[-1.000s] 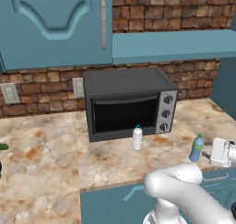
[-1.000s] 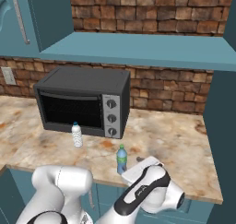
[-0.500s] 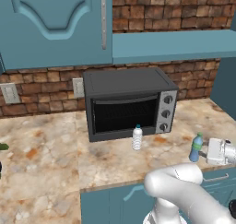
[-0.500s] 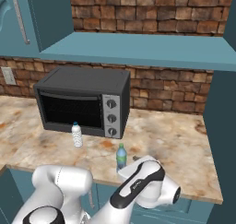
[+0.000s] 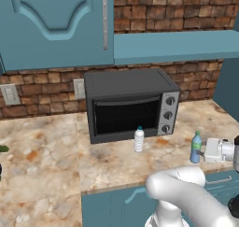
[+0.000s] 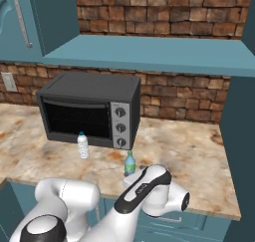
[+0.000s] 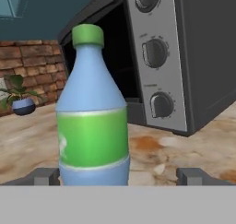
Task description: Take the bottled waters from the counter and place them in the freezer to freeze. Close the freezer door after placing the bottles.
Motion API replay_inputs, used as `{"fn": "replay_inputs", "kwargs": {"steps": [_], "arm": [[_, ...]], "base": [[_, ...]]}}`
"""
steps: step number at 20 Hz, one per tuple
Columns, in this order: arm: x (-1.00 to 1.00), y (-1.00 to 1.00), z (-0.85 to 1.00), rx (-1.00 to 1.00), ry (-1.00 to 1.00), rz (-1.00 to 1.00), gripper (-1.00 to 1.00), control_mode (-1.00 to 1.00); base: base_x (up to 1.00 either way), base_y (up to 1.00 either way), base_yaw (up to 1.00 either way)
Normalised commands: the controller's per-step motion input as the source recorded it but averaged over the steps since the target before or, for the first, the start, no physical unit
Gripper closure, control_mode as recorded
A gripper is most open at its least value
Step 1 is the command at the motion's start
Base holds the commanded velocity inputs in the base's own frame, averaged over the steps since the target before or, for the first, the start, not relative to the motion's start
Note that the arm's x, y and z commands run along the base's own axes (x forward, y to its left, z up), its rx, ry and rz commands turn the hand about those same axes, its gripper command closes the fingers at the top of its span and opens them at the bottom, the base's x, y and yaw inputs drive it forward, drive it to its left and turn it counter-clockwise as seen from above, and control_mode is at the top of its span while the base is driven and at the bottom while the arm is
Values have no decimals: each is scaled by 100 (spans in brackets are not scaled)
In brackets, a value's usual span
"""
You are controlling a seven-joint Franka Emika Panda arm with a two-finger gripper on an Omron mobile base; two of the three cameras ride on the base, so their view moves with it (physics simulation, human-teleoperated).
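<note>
Left to right on the counter (image 5: 46, 151): a potted plant (image 7: 19, 98) far off in the hand view, a wall outlet (image 5: 10, 94), the black toaster oven (image 5: 128, 104), the clear bottle (image 5: 138, 139) standing just in front of the oven door, then the blue bottle (image 5: 196, 147) upright near the counter's front edge.

Hand view alone gives the blue bottle's detail: green cap, green label, three oven knobs behind it. It also shows both finger tips (image 7: 46, 176), one each side of the bottle's base, spread wide with no contact visible. Gripper (image 7: 120, 177) open around the bottle, not pinching.

Left base view shows the white hand just right of the blue bottle; in the right base view the hand covers only the bottle's very bottom. Clear bottle (image 6: 82, 145) stands free in both.

Since the earlier frames the hand has closed in on the blue bottle from the right; the blue bottle has shifted a little, the clear bottle is unmoved, jaws unchanged.
</note>
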Motion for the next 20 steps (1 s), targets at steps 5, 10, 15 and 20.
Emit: {"fn": "replay_inputs", "kwargs": {"steps": [5,10,15,20], "arm": [[-14,0,2,0,-1,0,-100,-100],[-5,9,12,0,-1,0,-100,-100],[0,16,9,0,0,0,-100,-100],[0,7,0,0,0,1,-100,-100]], "base": [[0,0,0],[0,0,0],[0,0,0],[0,0,0]]}}
